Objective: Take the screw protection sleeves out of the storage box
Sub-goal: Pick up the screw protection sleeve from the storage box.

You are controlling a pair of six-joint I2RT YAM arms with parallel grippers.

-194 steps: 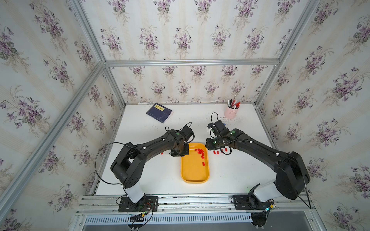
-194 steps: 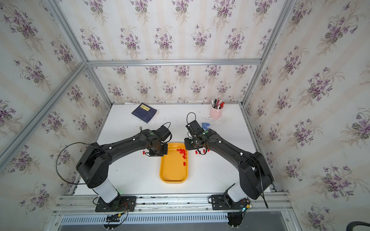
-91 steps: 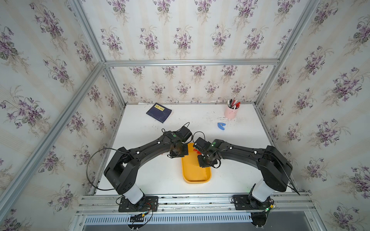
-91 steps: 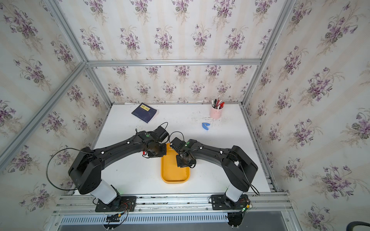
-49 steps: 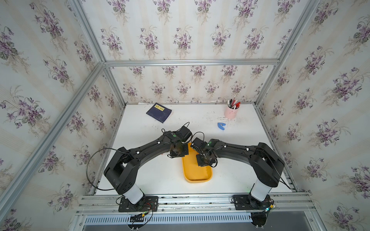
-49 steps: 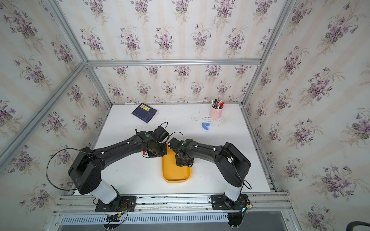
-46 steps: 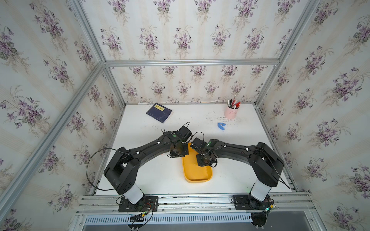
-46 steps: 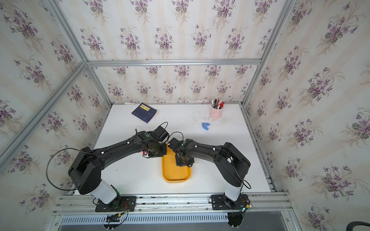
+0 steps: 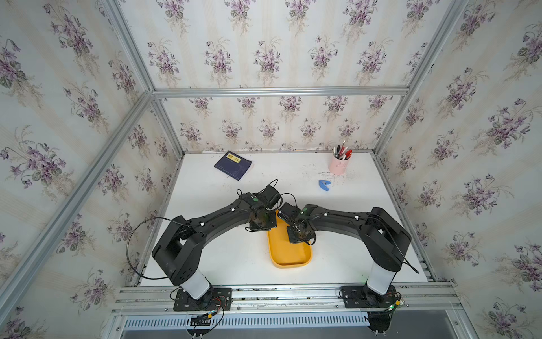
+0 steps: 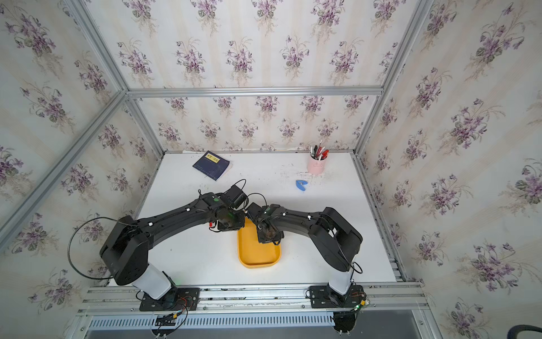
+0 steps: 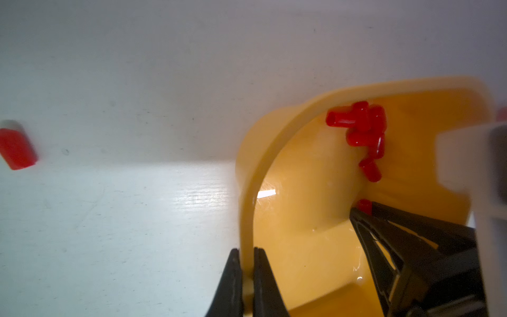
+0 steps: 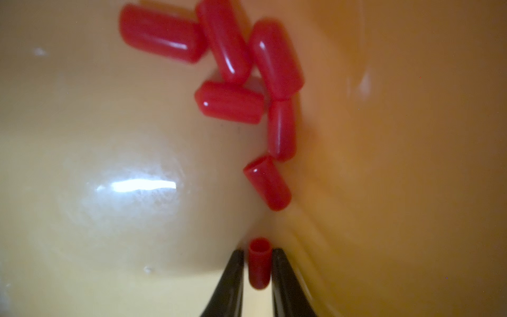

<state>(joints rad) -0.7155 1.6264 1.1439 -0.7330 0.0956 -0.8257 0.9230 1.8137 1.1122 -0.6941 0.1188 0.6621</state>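
The yellow-orange storage box [image 9: 289,255] [image 10: 258,255] lies between the two arms in both top views. My left gripper [image 11: 246,251] is shut on the storage box's rim [image 11: 247,208], one finger outside and one inside. Several red screw protection sleeves [image 12: 247,71] [image 11: 362,129] lie bunched on the box floor near its far end. My right gripper [image 12: 258,251] is down inside the box and closing on one sleeve [image 12: 258,263], whose open end points away from the wrist. Another sleeve [image 11: 16,148] lies on the white table outside the box, to its left.
A pink pen cup [image 9: 338,167] stands at the back right, with a small blue object [image 9: 324,185] in front of it. A dark blue book [image 9: 233,165] lies at the back left. Both wrists crowd the far end of the box, close to each other.
My right arm swung from the table right of the box into the box, and its fingers are closing on a sleeve. My left gripper has kept its hold on the rim.
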